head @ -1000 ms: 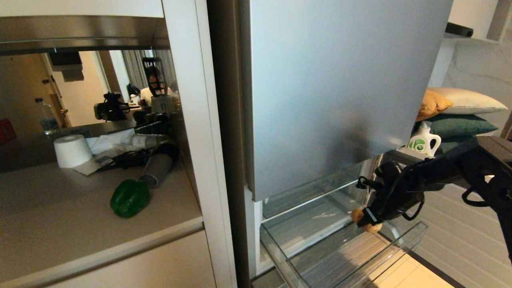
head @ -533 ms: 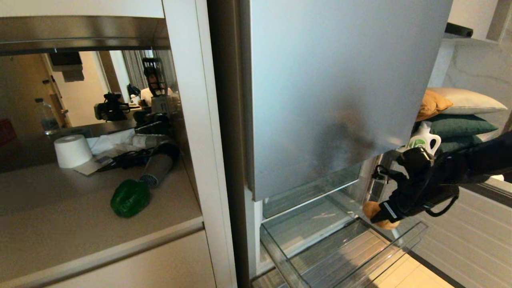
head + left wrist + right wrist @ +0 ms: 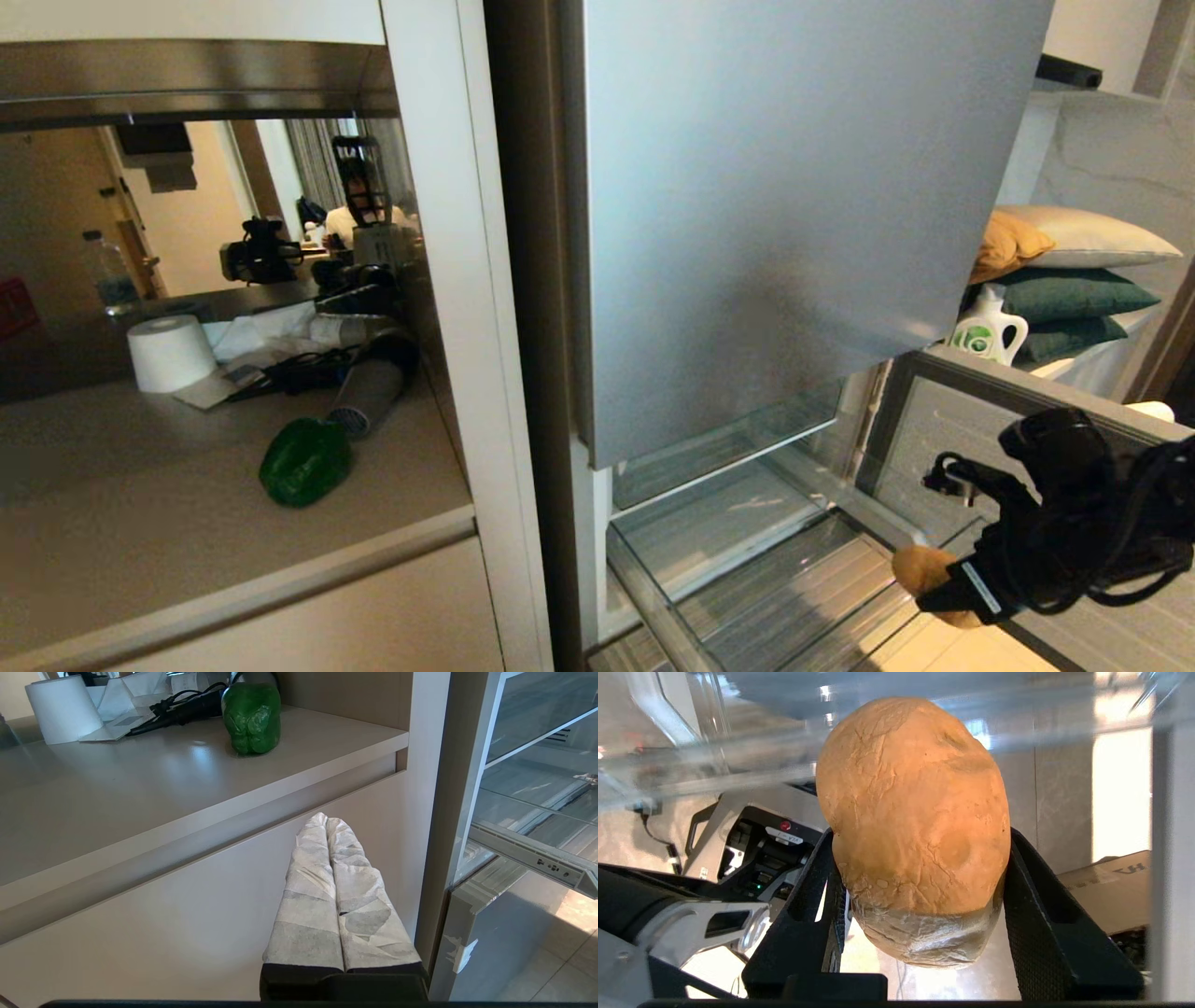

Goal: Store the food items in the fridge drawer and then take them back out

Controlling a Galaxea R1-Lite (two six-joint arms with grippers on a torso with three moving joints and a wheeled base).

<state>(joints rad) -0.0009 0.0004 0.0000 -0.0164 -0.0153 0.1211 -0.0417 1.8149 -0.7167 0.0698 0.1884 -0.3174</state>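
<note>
- Right gripper (image 3: pixel 938 597) clamps the bun (image 3: pixel 920 571), both fingers pressed to its sides.
- Bun has come out past the drawer (image 3: pixel 653 597) front, higher than before.
- Pepper (image 3: pixel 305 462) sits on the counter (image 3: pixel 140 523).
- Left gripper (image 3: pixel 327 821) closed, empty.

The bun (image 3: pixel 913 830) has a matt, cracked tan crust, the bell pepper (image 3: pixel 305 461) a glossy green skin, the fridge drawer (image 3: pixel 653 597) clear ribbed plastic, the counter (image 3: pixel 140 504) smooth beige, the door panel (image 3: pixel 766 205) matt silver.
</note>
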